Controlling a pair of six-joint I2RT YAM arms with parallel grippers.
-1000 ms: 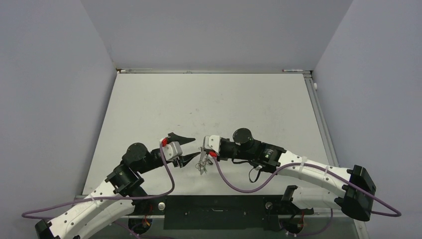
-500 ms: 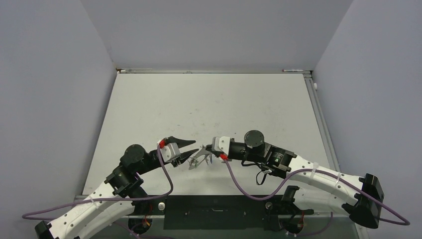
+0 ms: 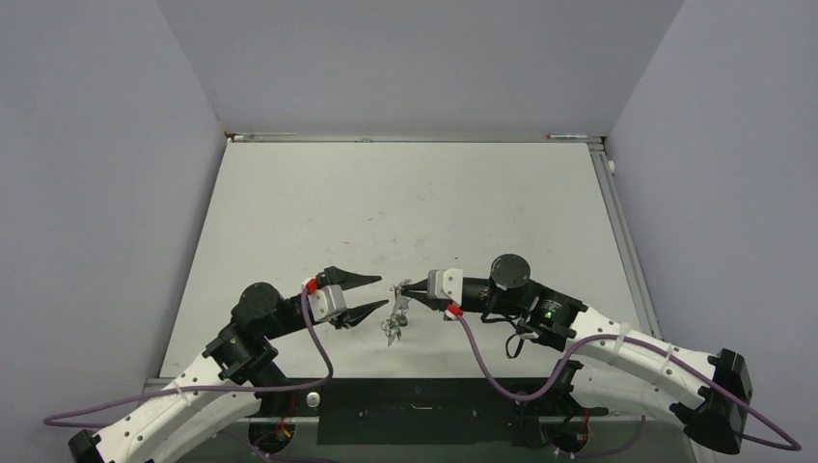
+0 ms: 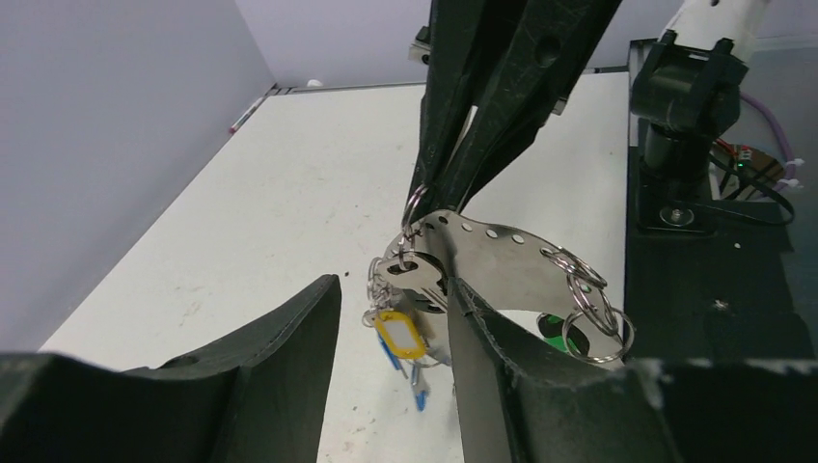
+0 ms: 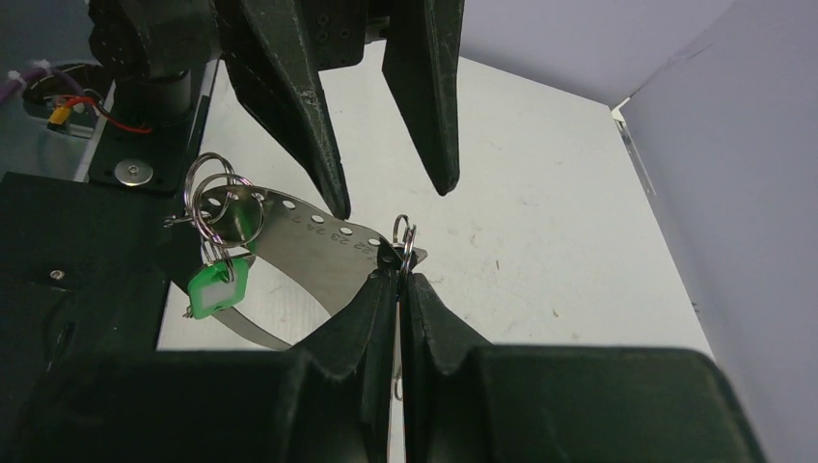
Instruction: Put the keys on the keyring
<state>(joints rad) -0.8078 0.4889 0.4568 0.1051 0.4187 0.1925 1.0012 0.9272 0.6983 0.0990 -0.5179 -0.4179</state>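
Observation:
The keyring shows as a curved flat silver band with a row of holes (image 4: pixel 502 260) (image 5: pixel 309 241), hanging above the table. My right gripper (image 5: pixel 397 265) (image 3: pixel 405 286) is shut on its end, beside a small split ring. Keys hang from rings on the band: a yellow-headed one (image 4: pixel 403 335), a blue one (image 4: pixel 417 381) and a green one (image 5: pixel 217 287). From above they read as one small cluster (image 3: pixel 394 323). My left gripper (image 4: pixel 394 283) (image 3: pixel 383 291) stands open just left of the bundle, holding nothing; its right finger (image 4: pixel 511 376) hides part of the band.
The black base plate with both arm mounts (image 3: pixel 424 405) runs along the table's near edge, just in front of the hanging bundle. Grey walls enclose the white table (image 3: pixel 405 203) on three sides.
My right arm has risen a little, taking the band and keys along, and the bundle has swung. The left gripper narrowed, then widened again, staying about where it was.

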